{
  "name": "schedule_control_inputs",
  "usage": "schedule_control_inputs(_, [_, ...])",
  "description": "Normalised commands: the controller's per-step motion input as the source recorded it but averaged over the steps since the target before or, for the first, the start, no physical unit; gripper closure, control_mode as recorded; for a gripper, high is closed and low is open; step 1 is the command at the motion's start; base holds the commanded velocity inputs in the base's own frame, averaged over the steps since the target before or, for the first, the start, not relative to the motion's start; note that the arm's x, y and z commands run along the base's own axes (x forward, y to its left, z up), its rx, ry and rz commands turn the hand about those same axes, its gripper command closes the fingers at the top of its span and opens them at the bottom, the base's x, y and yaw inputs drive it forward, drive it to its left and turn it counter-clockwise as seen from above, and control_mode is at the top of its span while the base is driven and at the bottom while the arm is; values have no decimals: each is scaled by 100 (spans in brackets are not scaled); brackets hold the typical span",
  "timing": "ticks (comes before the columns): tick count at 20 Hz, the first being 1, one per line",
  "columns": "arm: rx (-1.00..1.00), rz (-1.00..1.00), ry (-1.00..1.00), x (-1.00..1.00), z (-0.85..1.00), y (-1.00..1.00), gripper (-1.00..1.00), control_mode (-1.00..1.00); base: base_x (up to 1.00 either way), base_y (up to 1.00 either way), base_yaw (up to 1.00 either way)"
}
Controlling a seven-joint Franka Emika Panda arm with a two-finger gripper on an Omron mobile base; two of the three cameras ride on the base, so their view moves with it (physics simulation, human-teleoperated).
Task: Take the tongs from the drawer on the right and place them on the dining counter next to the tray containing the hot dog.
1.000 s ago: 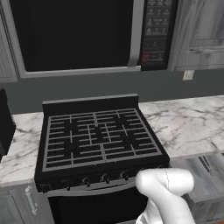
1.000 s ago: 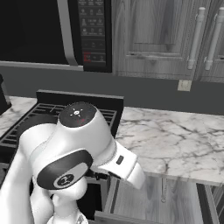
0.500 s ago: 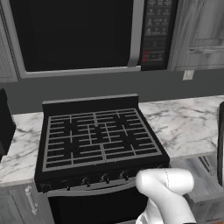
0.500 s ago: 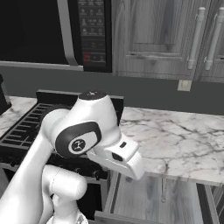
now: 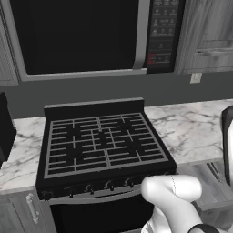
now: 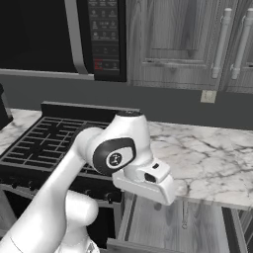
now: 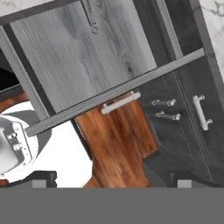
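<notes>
Since the earlier frame, the wrist has been swung rightward over the open shallow grey wood-grain drawer (image 7: 87,57). Slim dark grey metal tongs (image 7: 89,16) lie at its far end. Jaws released; descent should be centred astride the tongs.

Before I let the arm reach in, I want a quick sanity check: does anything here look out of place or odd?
Nothing looks damaged or spilled. The drawer right of the stove stands pulled open, as the job needs, and the tongs lie at its far edge, partly cut off. The open gripper hovers above it.
</notes>
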Motion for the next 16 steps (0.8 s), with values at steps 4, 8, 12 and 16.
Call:
schedule_control_inputs(4, [16,0,1,0,-18,-23,-100,-100,0,0,0])
schedule_control_inputs(8, [14,0,0,0,-36,-21,-100,-100,0,0,0])
schedule_control_inputs(12, [5,0,3,13,-52,-3,-100,-100,0,0,0])
schedule_control_inputs(16, [6,-2,8,28,-32,0,-100,-100,0,0,0])
